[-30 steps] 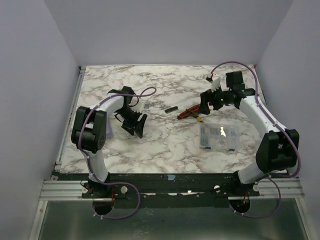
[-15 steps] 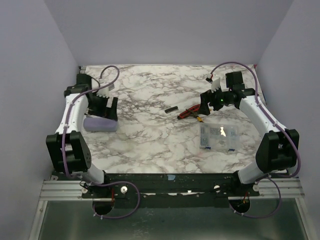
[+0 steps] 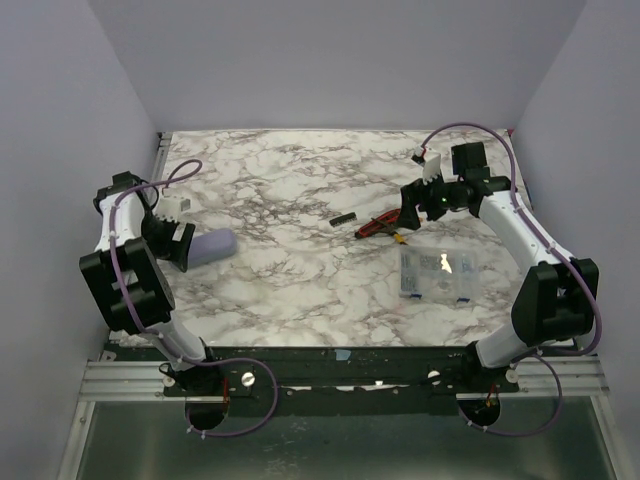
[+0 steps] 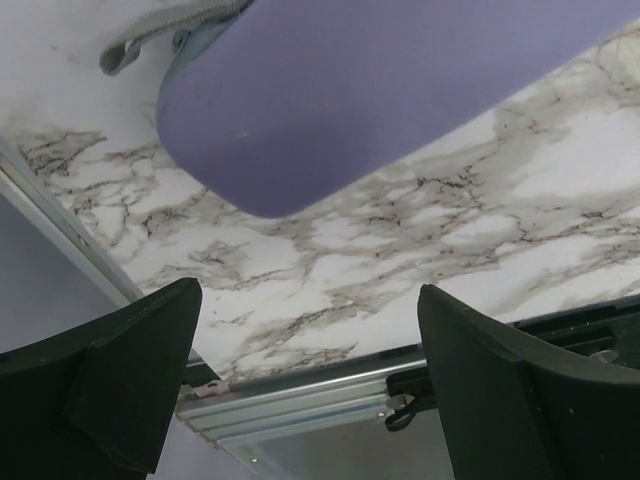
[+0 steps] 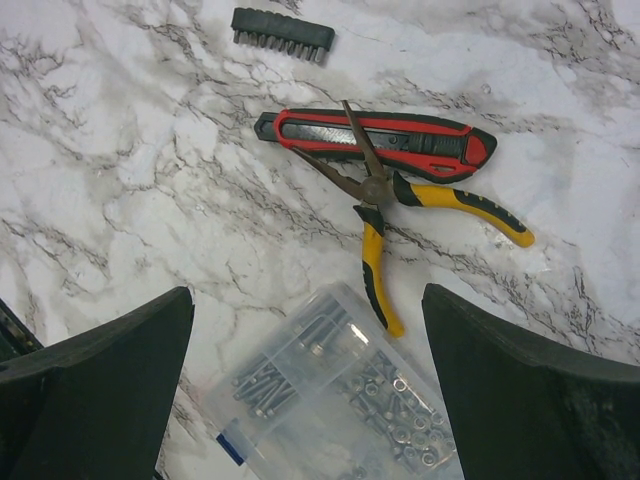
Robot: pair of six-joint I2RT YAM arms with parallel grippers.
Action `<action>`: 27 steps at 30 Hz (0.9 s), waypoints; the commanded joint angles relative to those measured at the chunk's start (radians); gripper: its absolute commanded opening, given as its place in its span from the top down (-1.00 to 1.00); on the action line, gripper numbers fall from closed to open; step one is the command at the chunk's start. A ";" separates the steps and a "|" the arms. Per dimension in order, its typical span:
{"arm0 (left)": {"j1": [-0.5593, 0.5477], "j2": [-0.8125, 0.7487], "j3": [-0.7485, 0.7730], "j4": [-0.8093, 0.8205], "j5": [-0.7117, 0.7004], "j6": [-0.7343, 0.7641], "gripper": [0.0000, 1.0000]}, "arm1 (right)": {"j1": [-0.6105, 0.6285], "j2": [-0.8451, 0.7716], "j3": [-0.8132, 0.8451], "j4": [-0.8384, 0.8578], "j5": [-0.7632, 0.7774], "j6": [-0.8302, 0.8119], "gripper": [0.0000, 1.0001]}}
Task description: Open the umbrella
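Note:
The umbrella (image 3: 211,247) shows as a pale lavender tubular sleeve lying on the marble table at the left. In the left wrist view the umbrella (image 4: 380,90) fills the top, with a grey strap (image 4: 140,35) at its end. My left gripper (image 3: 176,242) sits just left of it, near the table's left edge. In its own view the left gripper (image 4: 308,310) is open, apart from the sleeve, with only table between the fingers. My right gripper (image 3: 410,205) hovers at the right side. In the right wrist view this gripper (image 5: 305,310) stands open and holds nothing.
Under the right gripper lie a red utility knife (image 5: 390,135), yellow-handled pliers (image 5: 372,240), a black bit holder (image 5: 283,35) and a clear box of screws (image 5: 340,400). The box (image 3: 436,272) sits right of centre. A metal rail (image 4: 300,400) borders the table by the left gripper.
The left arm swung from left of centre out to the table's left edge. Its gripper opened wider, and the lavender sleeve now lies on the table beside it. The right arm has not moved.

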 commanded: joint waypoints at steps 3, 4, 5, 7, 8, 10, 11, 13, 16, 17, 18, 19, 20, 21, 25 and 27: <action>-0.025 0.121 0.058 0.102 -0.021 -0.107 -0.80 | 0.002 0.005 0.039 -0.012 0.029 -0.016 -0.99; -0.030 0.140 0.082 0.106 -0.016 -0.115 -0.80 | 0.003 0.004 0.040 -0.015 0.032 -0.017 -0.99; -0.036 0.154 0.103 0.108 -0.013 -0.118 -0.80 | 0.003 0.003 0.042 -0.016 0.034 -0.018 -0.99; -0.051 0.174 0.124 0.113 -0.012 -0.117 -0.80 | 0.003 0.001 0.042 -0.018 0.039 -0.018 -0.99; -0.063 0.179 0.124 0.116 -0.013 -0.109 -0.80 | 0.003 0.000 0.042 -0.019 0.042 -0.019 -0.99; -0.085 0.182 0.109 0.129 0.001 -0.093 -0.80 | 0.003 -0.005 0.038 -0.018 0.049 -0.021 -0.99; -0.098 0.182 0.100 0.136 0.002 -0.086 -0.80 | 0.003 -0.006 0.035 -0.018 0.050 -0.021 -0.99; -0.143 0.183 0.085 0.134 0.032 -0.062 -0.76 | 0.003 -0.011 0.029 -0.018 0.052 -0.021 -0.99; -0.225 0.184 0.057 0.145 0.061 -0.034 -0.67 | 0.003 -0.012 0.023 -0.017 0.051 -0.020 -0.99; -0.262 0.185 0.051 0.148 0.064 -0.025 -0.62 | 0.003 -0.011 0.023 -0.018 0.051 -0.020 -0.99; -0.294 0.186 0.045 0.153 0.064 -0.023 -0.58 | 0.003 -0.012 0.025 -0.019 0.053 -0.021 -0.99; -0.333 0.186 0.042 0.157 0.067 -0.021 -0.54 | 0.003 -0.011 0.026 -0.018 0.055 -0.022 -0.99; -0.363 0.187 0.040 0.160 0.072 -0.022 -0.50 | 0.002 -0.011 0.028 -0.019 0.057 -0.024 -0.99; -0.401 0.189 0.041 0.160 0.078 -0.025 -0.45 | 0.003 -0.011 0.029 -0.019 0.060 -0.023 -0.99; -0.532 0.217 0.048 0.161 0.105 -0.045 -0.31 | 0.002 -0.018 0.022 -0.014 0.066 -0.024 -0.99; -0.592 0.234 0.052 0.166 0.104 -0.062 -0.25 | 0.003 -0.025 0.014 -0.014 0.068 -0.024 -0.99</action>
